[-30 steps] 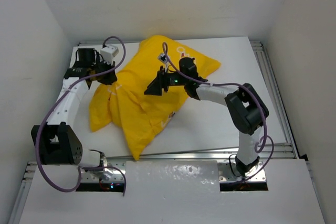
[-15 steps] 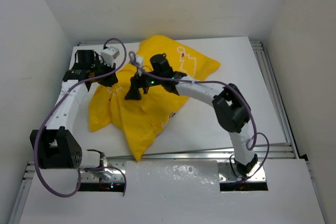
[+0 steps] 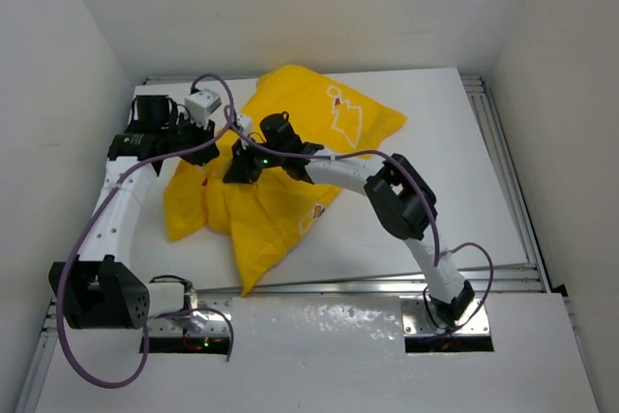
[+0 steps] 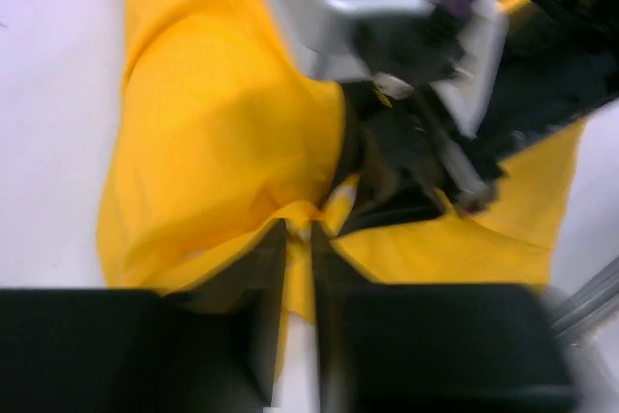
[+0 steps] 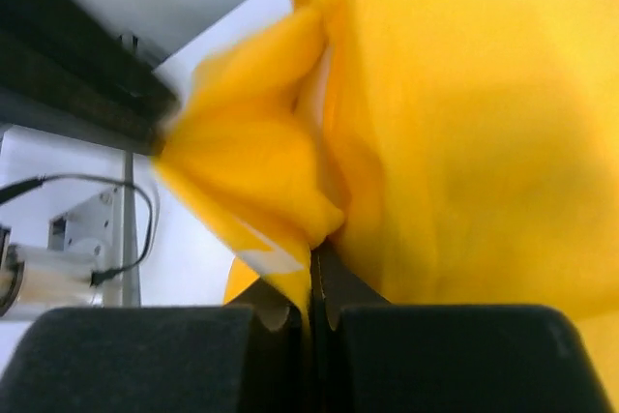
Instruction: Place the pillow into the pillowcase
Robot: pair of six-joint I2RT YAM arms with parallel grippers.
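Note:
The bright yellow pillowcase (image 3: 290,103) lies wrinkled across the middle of the table, puffed up in its far part and flat toward the near corner. The pillow is hidden. My right gripper (image 3: 234,171) reaches over to the case's left edge and is shut on a fold of the yellow fabric (image 5: 280,171), which its fingers (image 5: 314,282) pinch tight. Just left of it, my left gripper (image 3: 208,139) has its fingers (image 4: 298,249) a narrow slit apart. A strip of the pillowcase (image 4: 213,142) lies loosely in that slit.
The white table (image 3: 435,191) has metal rails along its right edge (image 3: 488,142) and front edge (image 3: 387,283). White walls close in on three sides. Purple cables (image 3: 208,79) loop over both arms. The right arm's wrist camera (image 4: 387,7) sits close in front of my left gripper.
My right arm swung left across the pillowcase to its left edge and shut on the fabric there. My left gripper's fingers parted slightly and shifted a little left.

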